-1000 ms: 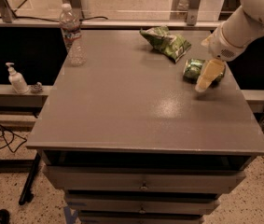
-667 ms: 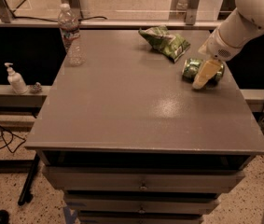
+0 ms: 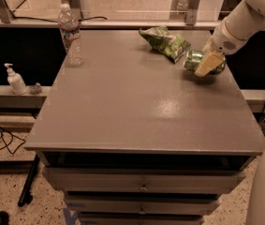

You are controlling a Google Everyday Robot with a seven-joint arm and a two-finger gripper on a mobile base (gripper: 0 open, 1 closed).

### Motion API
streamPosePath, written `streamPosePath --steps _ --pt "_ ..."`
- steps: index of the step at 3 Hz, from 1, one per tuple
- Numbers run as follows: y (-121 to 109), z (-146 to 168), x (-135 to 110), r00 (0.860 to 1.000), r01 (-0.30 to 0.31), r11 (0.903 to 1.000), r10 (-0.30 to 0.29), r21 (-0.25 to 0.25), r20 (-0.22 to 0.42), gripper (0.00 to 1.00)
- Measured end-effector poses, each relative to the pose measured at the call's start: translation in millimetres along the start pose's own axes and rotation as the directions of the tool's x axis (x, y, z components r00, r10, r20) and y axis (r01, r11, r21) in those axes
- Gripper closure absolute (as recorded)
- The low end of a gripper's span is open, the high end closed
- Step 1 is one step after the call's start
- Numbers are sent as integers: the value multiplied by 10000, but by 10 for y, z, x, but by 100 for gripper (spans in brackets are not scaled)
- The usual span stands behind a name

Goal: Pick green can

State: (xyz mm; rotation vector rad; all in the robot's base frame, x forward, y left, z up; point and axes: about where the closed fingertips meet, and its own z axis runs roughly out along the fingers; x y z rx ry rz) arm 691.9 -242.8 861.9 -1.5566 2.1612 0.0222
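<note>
The green can (image 3: pixel 192 60) lies on its side at the table's far right, just right of the snack bag, with a shadow on the table under it. My gripper (image 3: pixel 206 63) reaches in from the upper right on the white arm. Its pale fingers (image 3: pixel 207 64) are closing around the can's right part and hide it. The can rests on the grey tabletop (image 3: pixel 136 107).
A green-and-white foil snack bag (image 3: pixel 165 41) lies just left of the can. A clear water bottle (image 3: pixel 70 34) stands at the far left corner. A soap dispenser (image 3: pixel 16 80) sits on a ledge left of the table. Drawers (image 3: pixel 143 182) are below the front edge.
The gripper and the green can have moved together a little away from the front edge; the can's shadow now shows beneath it.
</note>
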Motion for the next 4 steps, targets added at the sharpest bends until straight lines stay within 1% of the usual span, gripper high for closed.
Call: streamPosePath --steps 1,2,3,4 --pt "87 -399 -359 9931 -180 9993 215 -313 1154 88" --pt "394 -780 -897 9566 -550 9915 861 -1178 2784 100" --pt "828 -1070 -1467 8927 -941 9612 1967 -2592 4054 100" --pt "879 -1072 -1559 8820 -960 9530 2153 -2874 4193 100"
